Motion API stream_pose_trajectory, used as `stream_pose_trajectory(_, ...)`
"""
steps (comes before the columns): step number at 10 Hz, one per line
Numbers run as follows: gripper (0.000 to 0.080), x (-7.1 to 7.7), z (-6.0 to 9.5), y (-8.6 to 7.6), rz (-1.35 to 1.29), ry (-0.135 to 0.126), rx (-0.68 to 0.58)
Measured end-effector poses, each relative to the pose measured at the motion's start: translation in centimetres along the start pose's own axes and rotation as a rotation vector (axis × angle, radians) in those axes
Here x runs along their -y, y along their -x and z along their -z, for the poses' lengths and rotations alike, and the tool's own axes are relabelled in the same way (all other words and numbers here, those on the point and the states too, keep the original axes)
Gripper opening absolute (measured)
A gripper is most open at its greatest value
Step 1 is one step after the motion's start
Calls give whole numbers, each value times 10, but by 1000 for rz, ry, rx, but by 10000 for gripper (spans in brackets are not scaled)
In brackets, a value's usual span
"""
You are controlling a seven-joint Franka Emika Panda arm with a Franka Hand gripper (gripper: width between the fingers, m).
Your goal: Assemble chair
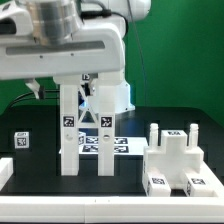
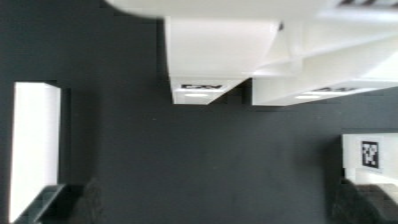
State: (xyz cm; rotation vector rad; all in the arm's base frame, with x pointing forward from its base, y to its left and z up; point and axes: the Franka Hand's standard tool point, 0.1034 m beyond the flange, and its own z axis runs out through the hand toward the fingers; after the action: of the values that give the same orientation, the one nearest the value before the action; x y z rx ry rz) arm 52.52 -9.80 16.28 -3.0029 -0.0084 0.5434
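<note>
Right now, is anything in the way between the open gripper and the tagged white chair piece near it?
Nothing visible does. In the wrist view the gripper hangs open above the black table, and only bare table lies between it and the tagged chair piece.

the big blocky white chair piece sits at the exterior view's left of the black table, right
No, wrong side: the exterior view shows the big blocky white chair piece at the exterior view's right of the black table.
</note>
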Motion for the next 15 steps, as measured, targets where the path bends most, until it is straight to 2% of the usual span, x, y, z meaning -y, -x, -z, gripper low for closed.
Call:
stream_pose_trajectory(2,649,0,-9,-1,1,0,14)
stream_pose_trajectory(4,649,1,-8,-1,3,0,12)
stream_pose_trajectory(6,649,-1,15,3,148,-2,-18)
stream_pose_trajectory(8,649,-9,28,11,323,-7,-44)
stream_pose_trajectory(9,649,-10,27,11,364,-22,-53)
stream_pose_trajectory(12,649,-8,27,10,370,-21,-49)
stream_pose_trajectory(13,649,-4,38,6,421,-17,-56)
stream_pose_trajectory(14,649,-1,46,10,491,-11,-71)
stream_pose_trajectory(15,649,-1,47,25,584,-16,-77)
